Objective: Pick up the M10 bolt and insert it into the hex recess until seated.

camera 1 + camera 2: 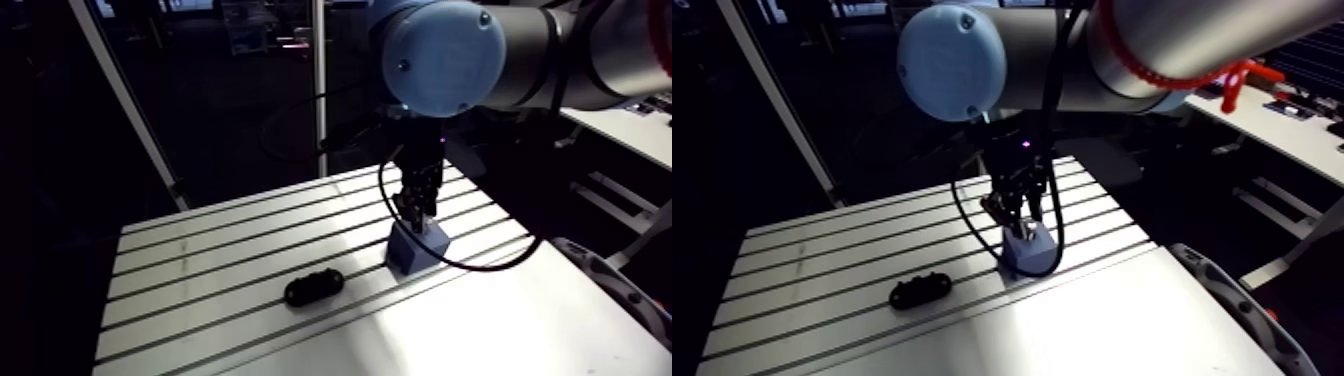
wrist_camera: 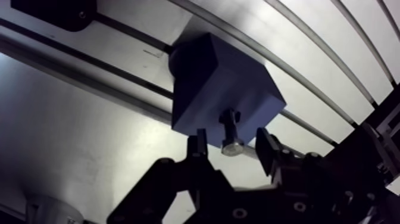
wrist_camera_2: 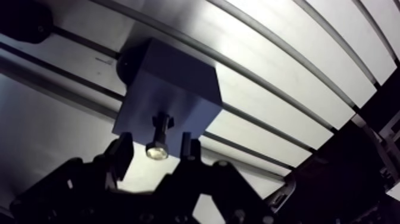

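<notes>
A blue block (image 2: 220, 89) stands on the slotted table (image 1: 200, 270). The bolt (image 2: 231, 128) stands upright out of the block's top face, its lower end in the block and its bright end up between the fingers. My gripper (image 2: 232, 142) hangs straight above the block and is open. Its two fingertips (image 2: 197, 144) flank the bolt's upper end with a gap on each side. In the arm view the gripper (image 1: 418, 208) sits just over the block (image 1: 415, 248).
A black oblong part (image 1: 313, 288) lies on the table to the left of the block, near the front slots. The table's front edge meets a smooth plate (image 1: 480, 330). A white frame post (image 1: 320, 90) rises behind the table.
</notes>
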`<action>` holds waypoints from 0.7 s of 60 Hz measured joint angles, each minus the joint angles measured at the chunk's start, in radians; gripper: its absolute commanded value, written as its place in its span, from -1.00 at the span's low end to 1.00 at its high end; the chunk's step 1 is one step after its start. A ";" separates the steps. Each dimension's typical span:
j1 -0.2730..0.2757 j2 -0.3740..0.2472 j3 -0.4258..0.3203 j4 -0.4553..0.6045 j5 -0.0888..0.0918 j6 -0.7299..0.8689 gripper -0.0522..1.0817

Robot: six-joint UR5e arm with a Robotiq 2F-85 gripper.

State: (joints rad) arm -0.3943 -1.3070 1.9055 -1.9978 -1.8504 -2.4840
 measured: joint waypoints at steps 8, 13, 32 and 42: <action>0.000 -0.001 0.000 -0.012 0.002 0.002 -0.90; -0.001 -0.001 0.000 -0.018 0.003 0.003 -0.90; -0.002 -0.012 -0.008 -0.074 0.019 0.014 -0.90; -0.005 -0.038 -0.028 -0.084 0.043 0.019 -0.90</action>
State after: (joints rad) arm -0.3989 -1.3447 1.8772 -2.0815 -1.8074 -2.4654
